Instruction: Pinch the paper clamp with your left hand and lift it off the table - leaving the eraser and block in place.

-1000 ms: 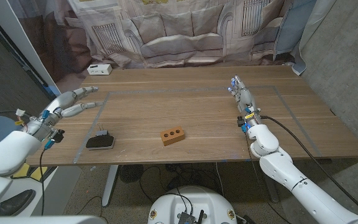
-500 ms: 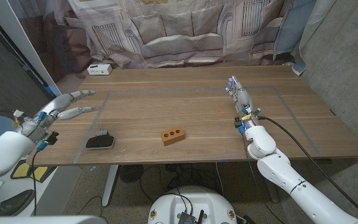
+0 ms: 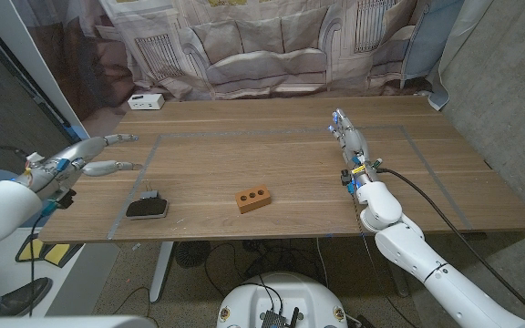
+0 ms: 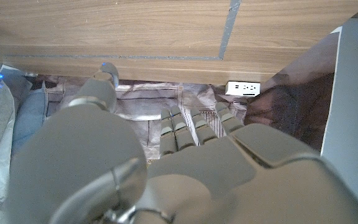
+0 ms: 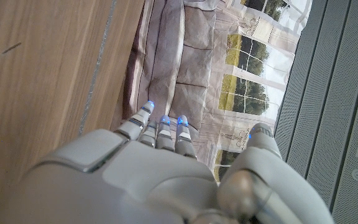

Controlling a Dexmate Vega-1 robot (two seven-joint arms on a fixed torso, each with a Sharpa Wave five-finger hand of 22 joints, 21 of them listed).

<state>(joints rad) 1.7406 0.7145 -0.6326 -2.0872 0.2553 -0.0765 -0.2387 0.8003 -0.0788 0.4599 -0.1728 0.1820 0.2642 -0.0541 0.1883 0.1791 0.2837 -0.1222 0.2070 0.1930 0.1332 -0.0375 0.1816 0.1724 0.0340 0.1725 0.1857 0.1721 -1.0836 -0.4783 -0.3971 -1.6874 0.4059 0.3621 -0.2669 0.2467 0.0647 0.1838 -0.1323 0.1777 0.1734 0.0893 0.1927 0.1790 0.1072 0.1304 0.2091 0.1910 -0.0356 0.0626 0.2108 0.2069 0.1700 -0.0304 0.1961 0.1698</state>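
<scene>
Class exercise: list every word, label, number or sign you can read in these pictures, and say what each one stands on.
No text can be read.
White box at the table's far left edge: dark marks on its front, too small to read.
Paper clamp, brown block: no lettering visible.

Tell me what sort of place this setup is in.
Probably an indoor robot lab or test room: a wooden table marked with tape lines, a printed fabric backdrop hung behind it, and a white power strip at the table's far corner.
</scene>
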